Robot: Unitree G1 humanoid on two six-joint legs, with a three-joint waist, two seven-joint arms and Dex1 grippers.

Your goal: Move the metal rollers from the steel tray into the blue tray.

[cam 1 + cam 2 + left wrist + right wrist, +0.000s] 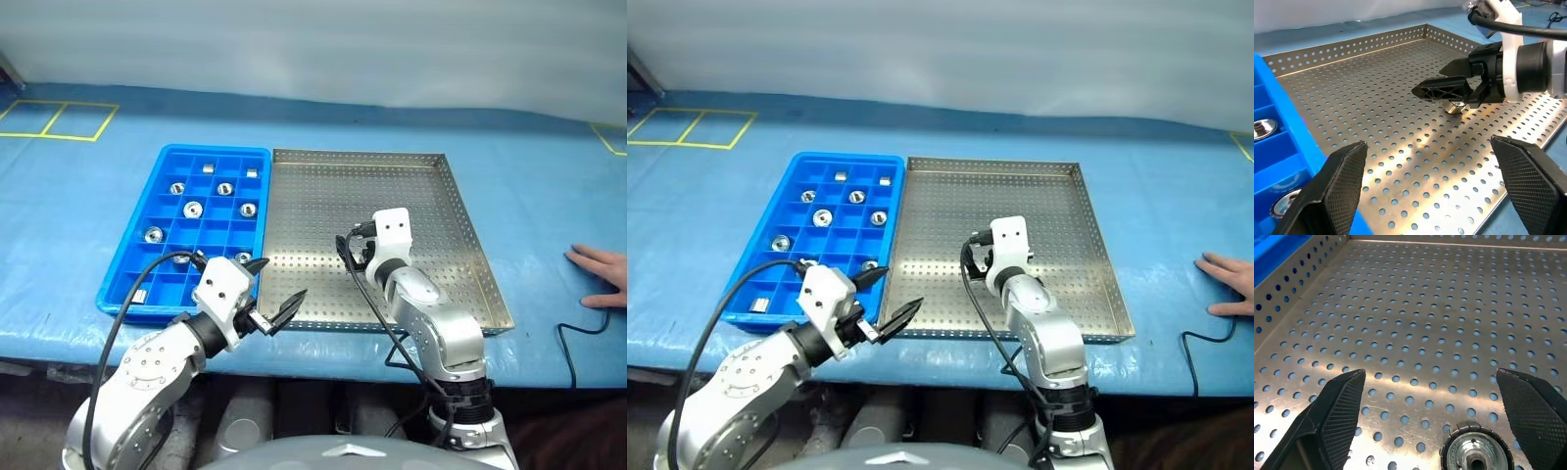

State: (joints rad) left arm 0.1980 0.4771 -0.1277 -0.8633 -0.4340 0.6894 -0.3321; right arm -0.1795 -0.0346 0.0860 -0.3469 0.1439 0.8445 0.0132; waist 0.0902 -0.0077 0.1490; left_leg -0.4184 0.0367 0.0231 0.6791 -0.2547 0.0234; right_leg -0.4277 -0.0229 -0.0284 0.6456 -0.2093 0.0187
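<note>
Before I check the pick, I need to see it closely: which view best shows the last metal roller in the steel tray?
The right wrist view: the metal roller lies close between the open right gripper fingers on the steel tray. The left wrist view shows it small, beneath that gripper. In the eye views, the right arm hides it.

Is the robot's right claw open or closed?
Open. The right gripper has its two black fingers far apart, with a metal roller between them.

No readable text, labels, brands or numbers anywhere. Only yellow tape outlines on the blue counter: boxes at ten o'clock, a corner at two o'clock.
</note>
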